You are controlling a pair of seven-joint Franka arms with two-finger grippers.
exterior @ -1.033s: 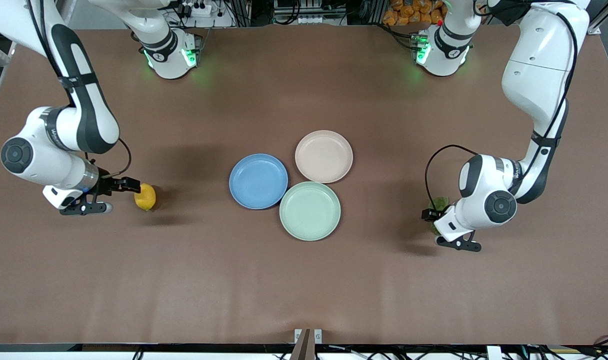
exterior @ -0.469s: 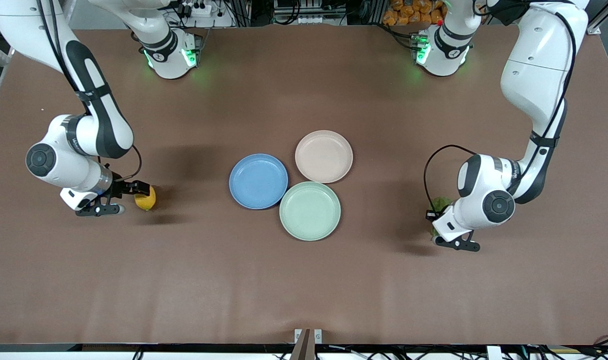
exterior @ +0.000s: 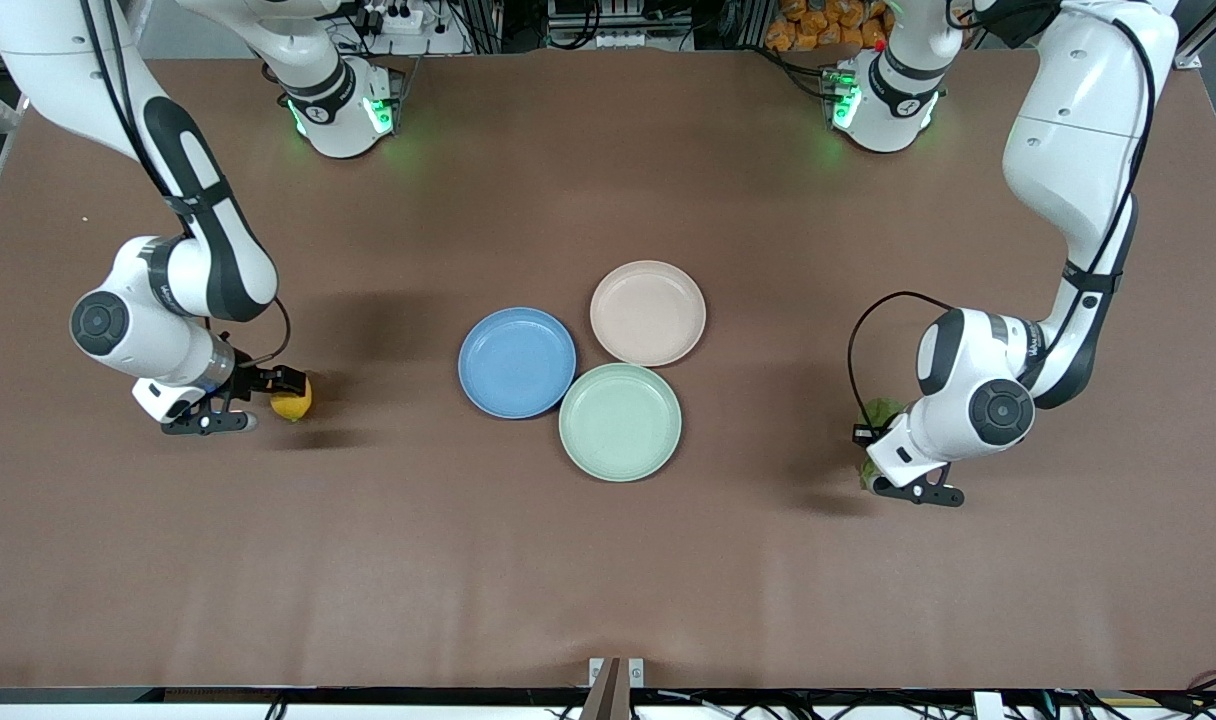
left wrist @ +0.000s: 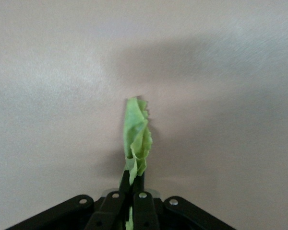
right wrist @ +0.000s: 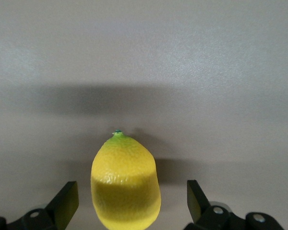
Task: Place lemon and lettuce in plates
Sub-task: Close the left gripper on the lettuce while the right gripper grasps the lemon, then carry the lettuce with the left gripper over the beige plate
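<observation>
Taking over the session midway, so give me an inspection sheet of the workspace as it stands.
Surface: brown table, bare around the plates.
Job's things: lemon on the table toward the right arm's end; lettuce pinched; blue plate and beige-pink plate both empty.
Clutter: mint-green plate, empty, touching both others.
Grippers: right gripper open, fingers either side of the lemon; left gripper shut on the lettuce.
Cables: black cable looping at the left wrist.
Surroundings: nothing seen of note.

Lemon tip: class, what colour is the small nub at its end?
Green, on the yellow lemon; clearest in the right wrist view.
</observation>
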